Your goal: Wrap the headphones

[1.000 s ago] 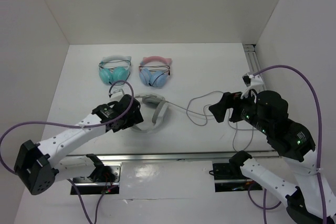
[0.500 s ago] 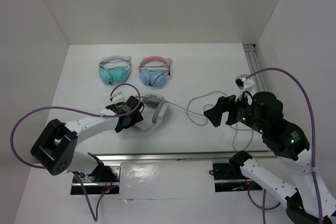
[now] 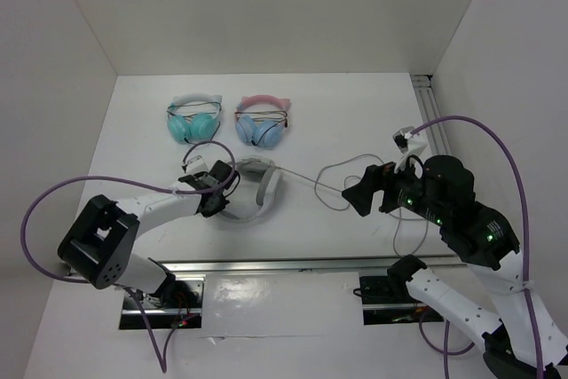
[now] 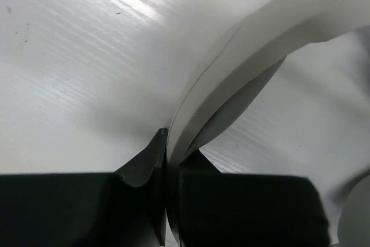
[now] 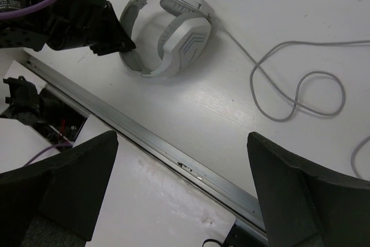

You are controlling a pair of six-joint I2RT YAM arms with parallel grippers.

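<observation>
Left wrist view: the left tool (image 4: pixel 170 150) clamps the headphones (image 4: pixel 260 39) by the band; the right tool (image 5: pixel 181 137) gapes wide.

Left arm (image 3: pixel 149 209): rounded white links, black joint housings, black base block.
Right arm (image 3: pixel 451 191): bulky black housings with small green lights (image 3: pixel 486 239), white lower links.
Cables: thick purple cable (image 3: pixel 461 117) looping off each arm.
Pincers: left pincer (image 4: pixel 169 146) and right pincer (image 3: pixel 353 194), matte black wedge fingers.
</observation>
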